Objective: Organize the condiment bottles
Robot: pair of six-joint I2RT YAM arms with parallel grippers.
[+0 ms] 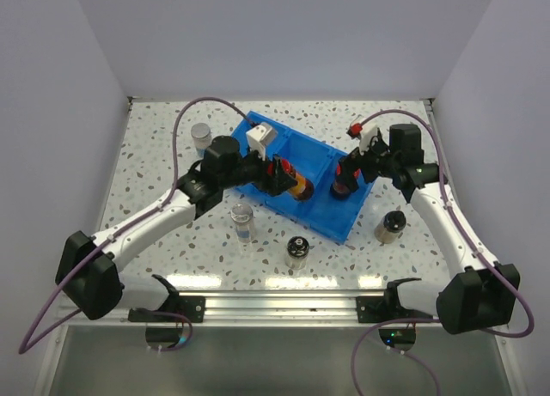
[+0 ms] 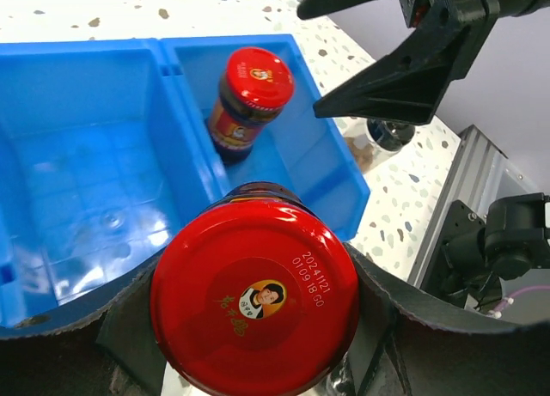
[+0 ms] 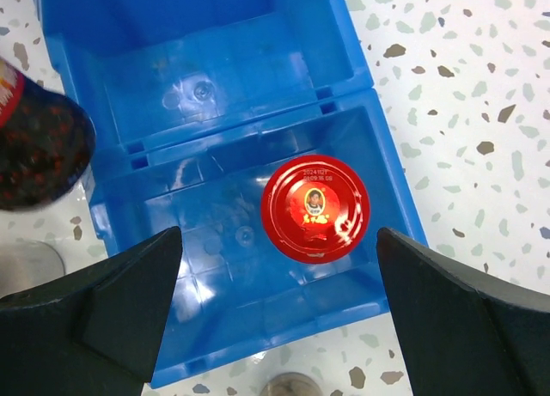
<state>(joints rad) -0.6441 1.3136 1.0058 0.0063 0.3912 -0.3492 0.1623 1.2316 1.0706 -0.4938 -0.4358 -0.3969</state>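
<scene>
My left gripper (image 1: 280, 178) is shut on a dark red-capped jar (image 2: 253, 301) and holds it over the near wall of the blue bin (image 1: 322, 147), by the middle compartment. A second red-capped jar (image 3: 315, 209) stands upright in the bin's right end compartment; it also shows in the left wrist view (image 2: 249, 91). My right gripper (image 3: 279, 241) is open and empty above it, with the jaws wide on either side. A black-topped shaker jar (image 1: 298, 252), a clear jar (image 1: 242, 220), a silver-lidded jar (image 1: 200, 136) and another jar (image 1: 391, 227) stand on the table.
The bin lies diagonally across the middle of the speckled table (image 1: 155, 181). Its middle compartment (image 2: 77, 181) and far compartment hold no jars. A white block (image 1: 260, 137) sits on my left wrist. The two arms are close together over the bin.
</scene>
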